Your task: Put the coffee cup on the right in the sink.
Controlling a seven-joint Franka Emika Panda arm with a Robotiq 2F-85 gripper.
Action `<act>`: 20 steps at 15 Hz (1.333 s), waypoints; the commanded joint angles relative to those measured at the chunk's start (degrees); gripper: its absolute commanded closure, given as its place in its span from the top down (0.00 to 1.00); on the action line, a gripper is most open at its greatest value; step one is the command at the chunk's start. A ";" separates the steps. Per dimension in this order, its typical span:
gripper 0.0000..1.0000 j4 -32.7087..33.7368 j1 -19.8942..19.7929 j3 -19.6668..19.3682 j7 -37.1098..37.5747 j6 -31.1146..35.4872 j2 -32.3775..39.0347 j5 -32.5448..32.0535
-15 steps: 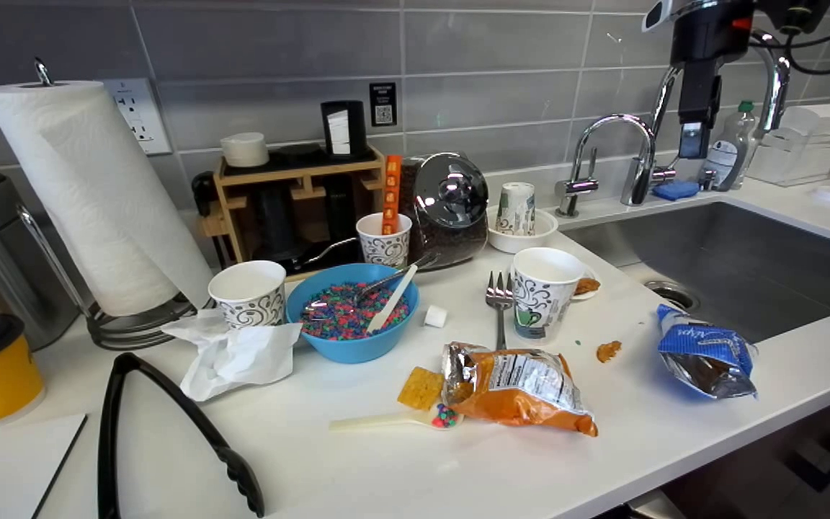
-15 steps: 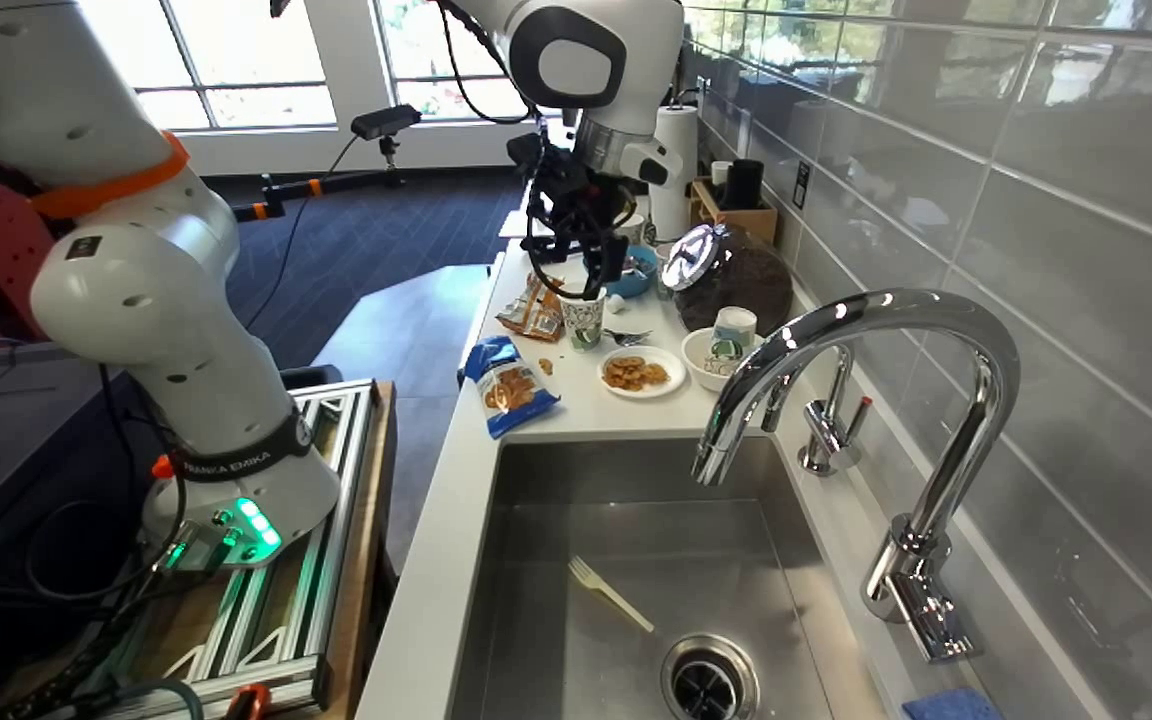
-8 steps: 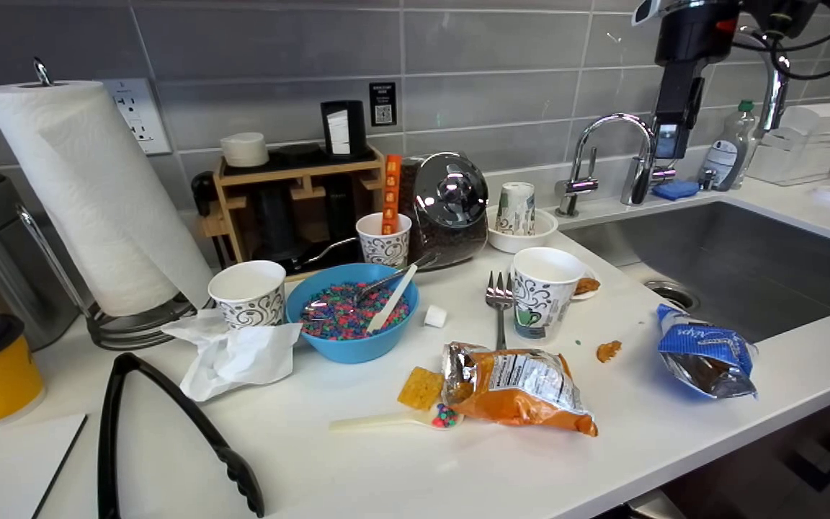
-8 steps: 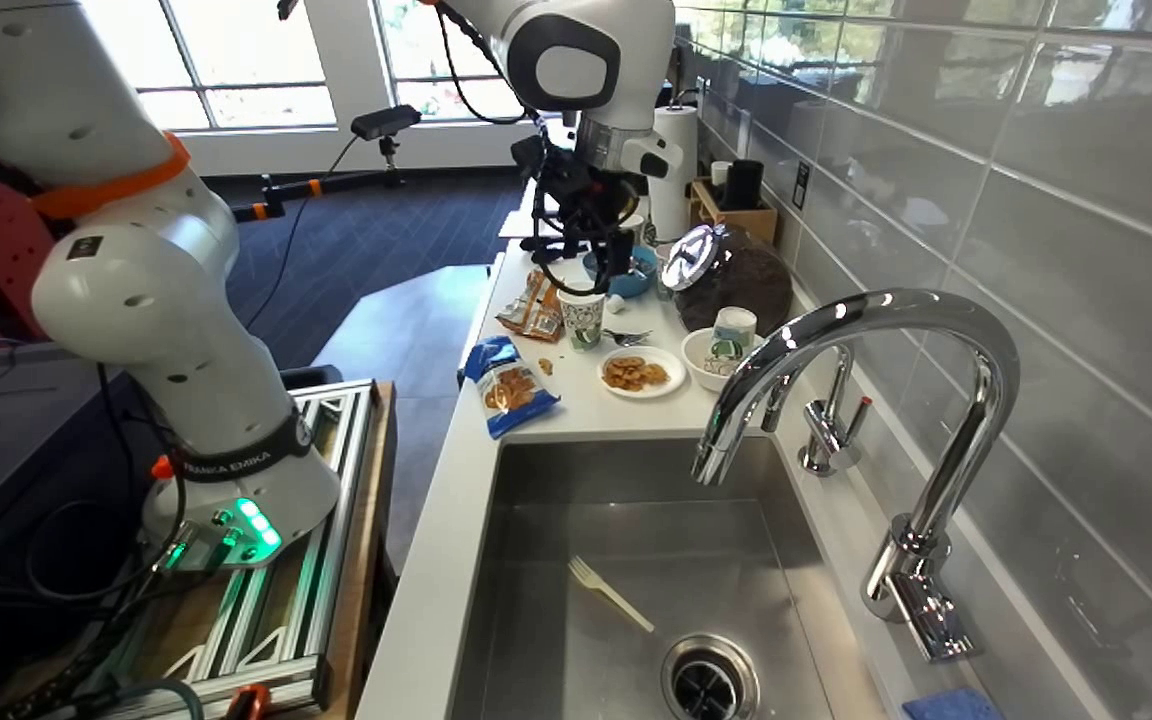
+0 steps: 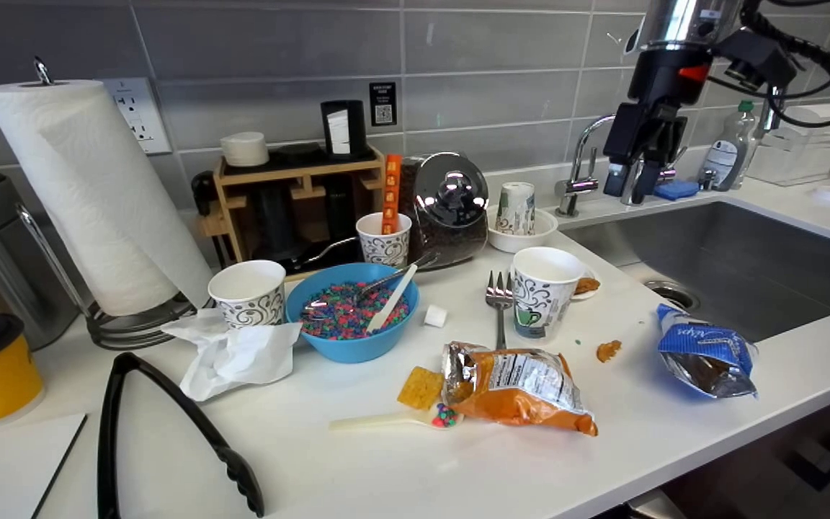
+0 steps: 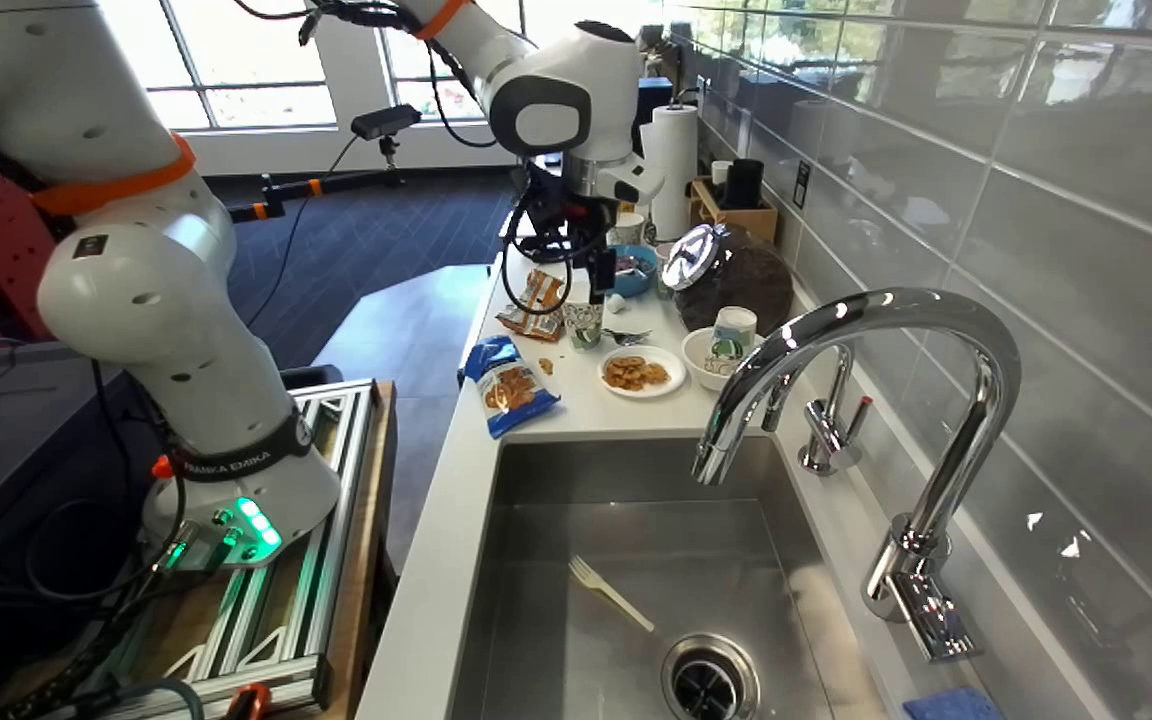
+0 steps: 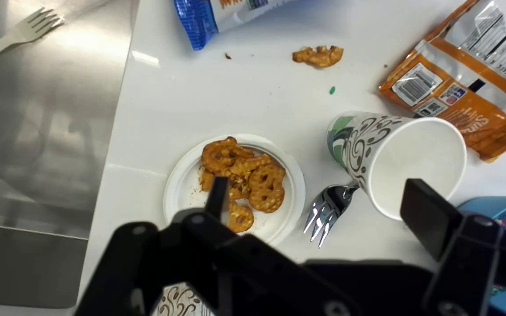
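My claw [image 5: 629, 193] has just dropped toward 7 o'clock in an exterior view and rolled about — half a second ago it showed there as a narrow, edge-on strip, and now it shows broad and two-pronged. In the wrist view my fingers [image 7: 426, 215] stand wide apart with nothing gripped between them. The coffee cup [image 5: 545, 297] has not stirred: it stands upright on the white counter [image 5: 386, 468], mouth up, well apart from my claw and at about 7 o'clock from it in an exterior view. I take this as the cup meant, though a similar cup [image 5: 516, 209] stands upside down in a white bowl [image 5: 519, 244]. The sink [image 5: 732, 252] lies near 3 o'clock from the cup there, a pale fork [image 6: 614, 596] on its floor, so grasp, carry and release are all to come. The roll, as I judge it, lines me up for the grasp — but I am not centred. The wrist view puts the cup near 2 o'clock from the middle of my gap, with one finger overlapping its mouth; coming straight down might land that finger on the lip. I should shift toward 2 o'clock first, then descend. The metal fork [image 7: 332, 206] just beside the cup at 8 o'clock and the orange snack bag [image 7: 472, 83] between 1 and 2 could foul my fingers, and the cup looks papery, so a light squeeze.
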 commanded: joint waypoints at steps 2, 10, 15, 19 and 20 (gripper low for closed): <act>1.00 -0.45 1.18 1.59 6.87 5.91 4.58 0.89; 1.00 3.62 2.55 2.58 14.77 11.92 12.92 -1.62; 1.00 7.36 3.62 3.05 15.68 12.54 16.86 -1.55; 0.71 9.41 4.50 3.31 15.43 11.69 18.73 -2.14; 0.70 9.71 4.62 3.44 15.10 11.44 18.88 -2.09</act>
